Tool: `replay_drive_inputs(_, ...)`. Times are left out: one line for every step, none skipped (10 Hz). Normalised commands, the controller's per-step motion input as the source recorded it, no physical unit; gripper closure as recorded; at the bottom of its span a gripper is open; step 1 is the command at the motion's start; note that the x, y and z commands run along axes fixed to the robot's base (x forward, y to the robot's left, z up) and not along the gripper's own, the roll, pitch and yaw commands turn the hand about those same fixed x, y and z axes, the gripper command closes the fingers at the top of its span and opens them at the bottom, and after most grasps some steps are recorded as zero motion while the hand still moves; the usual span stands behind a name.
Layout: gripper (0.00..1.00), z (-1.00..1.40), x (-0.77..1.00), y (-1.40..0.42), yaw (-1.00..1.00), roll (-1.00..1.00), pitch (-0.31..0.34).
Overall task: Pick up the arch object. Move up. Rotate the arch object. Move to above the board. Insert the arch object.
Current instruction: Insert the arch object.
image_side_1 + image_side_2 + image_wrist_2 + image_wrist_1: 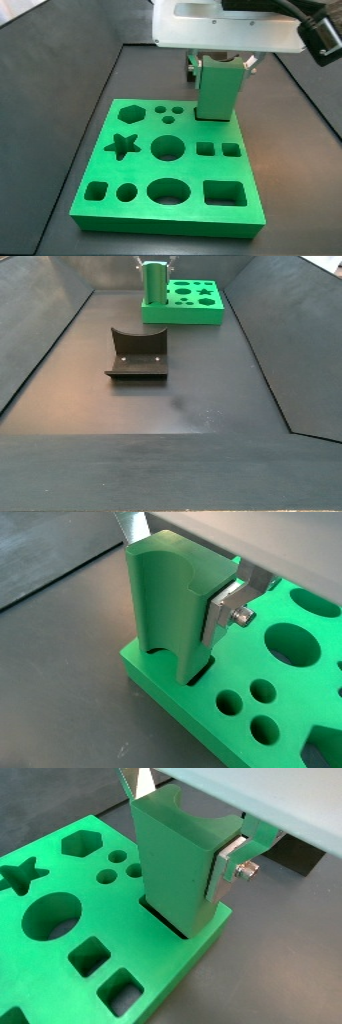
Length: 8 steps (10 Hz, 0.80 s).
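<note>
The arch object point(181, 868) is a tall plain green slab with a curved groove down one side. It stands upright with its lower end just above a cut-out at the corner of the board point(174, 968). My gripper point(183, 823) is shut on its upper part, one silver finger point(230, 863) flat against each side. Both wrist views show this grip; the block point(167, 607) is just above the bright green board point(310, 687), held by the gripper point(179, 562). In a side view the gripper point(219, 65) holds the block point(218, 92) over the board's point(187, 170) far right corner.
The fixture point(138, 353), a dark L-shaped bracket, stands on the dark floor well in front of the board point(201, 311). Sloped dark walls close in the floor on both sides. The board's other cut-outs show hexagon, star, circles and squares.
</note>
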Motion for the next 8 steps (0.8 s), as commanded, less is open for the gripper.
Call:
replay_drive_inputs(1.00,-0.13,-0.20,0.03,0.00,-0.18,-0.069)
replay_drive_inputs(1.00,-0.13,-0.23,0.00,0.00,-0.22,-0.093)
replay_drive_inputs(1.00,-0.19,-0.04,0.00,0.00,-0.24,-0.036)
replay_drive_inputs(1.00,-0.21,0.00,0.00,0.00,-0.23,-0.027)
replay_drive_inputs(1.00,-0.22,0.00,-0.05,0.00,-0.18,-0.043)
replay_drive_inputs(1.00,-0.19,-0.06,-0.07,0.00,-0.17,-0.063)
replay_drive_inputs(1.00,-0.17,-0.02,-0.09,0.00,-0.17,-0.049)
replay_drive_inputs(1.00,-0.26,0.00,-0.01,0.00,-0.14,-0.017)
